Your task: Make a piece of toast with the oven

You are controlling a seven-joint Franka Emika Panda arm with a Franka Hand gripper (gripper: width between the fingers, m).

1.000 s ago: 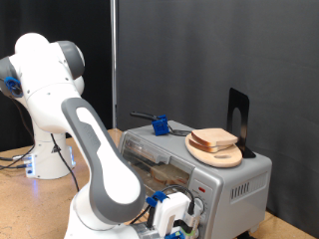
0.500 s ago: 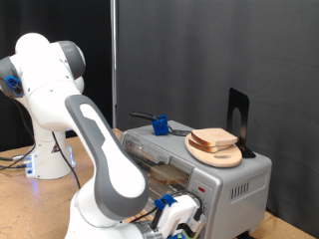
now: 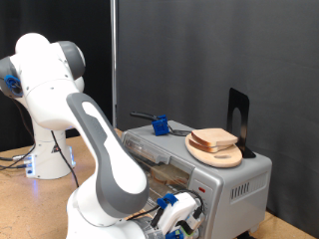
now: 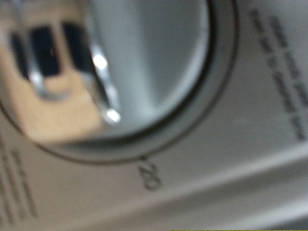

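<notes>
The silver-grey oven (image 3: 234, 174) stands at the exterior view's lower right. My gripper (image 3: 180, 213) is low against its front panel, with blue parts on the hand. The wrist view is filled by one round silver oven knob (image 4: 144, 67), very close and blurred, with a "20" mark (image 4: 149, 175) printed on the panel beside it. One of my fingers shows there at the upper left. A pile of bread slices (image 3: 213, 138) lies on a wooden plate (image 3: 215, 156) on top of the oven. I cannot make out a single separate piece of toast.
A blue cup-like object (image 3: 158, 124) with a dark handle and a black upright stand (image 3: 237, 119) sit on the oven's top. The robot's white base (image 3: 45, 149) stands at the exterior view's left on the wooden table (image 3: 25, 204). A black curtain hangs behind.
The arm's lower link has swung slightly and the gripper has edged a little toward the oven's front panel. The bread pile and the plate have not moved.
</notes>
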